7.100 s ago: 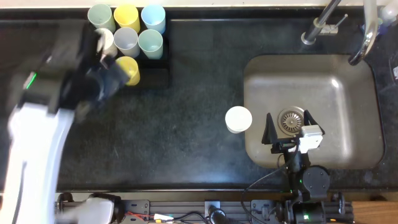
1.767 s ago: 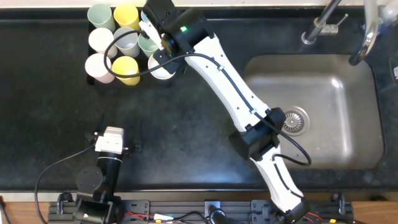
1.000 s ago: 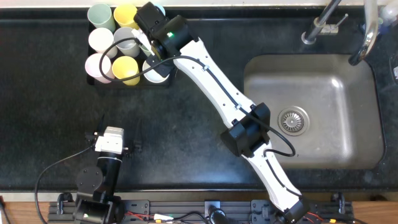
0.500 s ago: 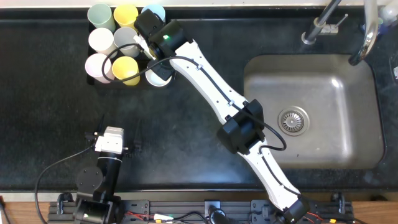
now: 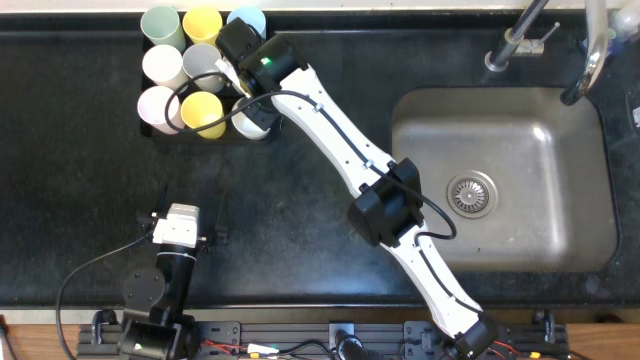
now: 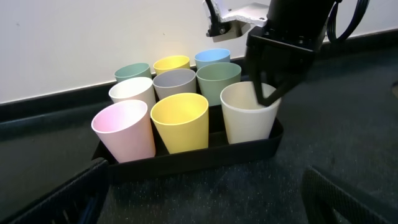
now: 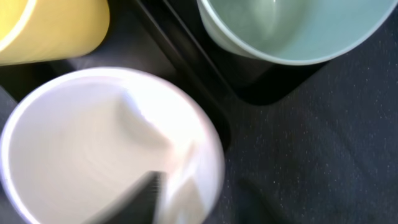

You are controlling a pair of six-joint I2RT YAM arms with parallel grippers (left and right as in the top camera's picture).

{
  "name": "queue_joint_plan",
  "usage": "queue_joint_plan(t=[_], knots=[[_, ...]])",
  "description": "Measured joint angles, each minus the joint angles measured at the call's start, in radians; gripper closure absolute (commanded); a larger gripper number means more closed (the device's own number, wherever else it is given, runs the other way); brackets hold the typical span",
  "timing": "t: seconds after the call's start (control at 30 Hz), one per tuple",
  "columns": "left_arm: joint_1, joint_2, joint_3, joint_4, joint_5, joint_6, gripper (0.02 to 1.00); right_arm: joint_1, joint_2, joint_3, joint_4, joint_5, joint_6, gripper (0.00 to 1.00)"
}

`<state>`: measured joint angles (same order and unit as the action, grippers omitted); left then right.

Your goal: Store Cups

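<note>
A black tray (image 6: pixel 186 158) at the counter's back left holds several upright cups in pink, yellow, white, grey, green and blue. A white cup (image 6: pixel 249 118) (image 5: pixel 255 122) (image 7: pixel 93 143) stands in the tray's front corner nearest the sink. My right gripper (image 6: pixel 265 99) (image 7: pixel 199 196) is down over it, opening around its rim with one finger inside the cup and one outside. A green cup (image 7: pixel 292 31) stands just behind it. My left gripper (image 6: pixel 205 211) (image 5: pixel 185 205) rests open low over the counter in front of the tray, holding nothing.
The right arm (image 5: pixel 340 150) stretches diagonally across the counter from its base to the tray. A steel sink (image 5: pixel 560 150) with a faucet (image 5: pixel 520 40) lies at the right. A white wall (image 6: pixel 93 37) runs behind the tray.
My right gripper has carried the white cup across the counter and down into the tray's front corner slot. In the last half second it barely moves. The left arm has moved down and away from the tray.
</note>
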<state>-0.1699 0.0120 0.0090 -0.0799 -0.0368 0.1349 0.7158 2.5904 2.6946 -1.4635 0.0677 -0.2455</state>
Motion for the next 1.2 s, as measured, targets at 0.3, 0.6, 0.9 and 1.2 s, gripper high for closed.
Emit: queue_joint_plan(t=[0.3, 0.6, 0.9, 1.2], knots=[[0.000, 0.000, 0.000, 0.000, 0.000, 0.000, 0.020, 0.000, 0.001, 0.000, 0.031, 0.025, -0.002, 0.003], [0.000, 0.000, 0.000, 0.000, 0.000, 0.000, 0.020, -0.044, -0.008, 0.074, 0.015, 0.123, 0.078, 0.003], [0.000, 0.000, 0.000, 0.000, 0.000, 0.000, 0.020, -0.311, -0.318, 0.137, -0.169, 0.145, 0.158, 0.005], [0.000, 0.000, 0.000, 0.000, 0.000, 0.000, 0.020, -0.631, -0.888, -0.338, -0.212, 0.124, 0.227, 0.003]])
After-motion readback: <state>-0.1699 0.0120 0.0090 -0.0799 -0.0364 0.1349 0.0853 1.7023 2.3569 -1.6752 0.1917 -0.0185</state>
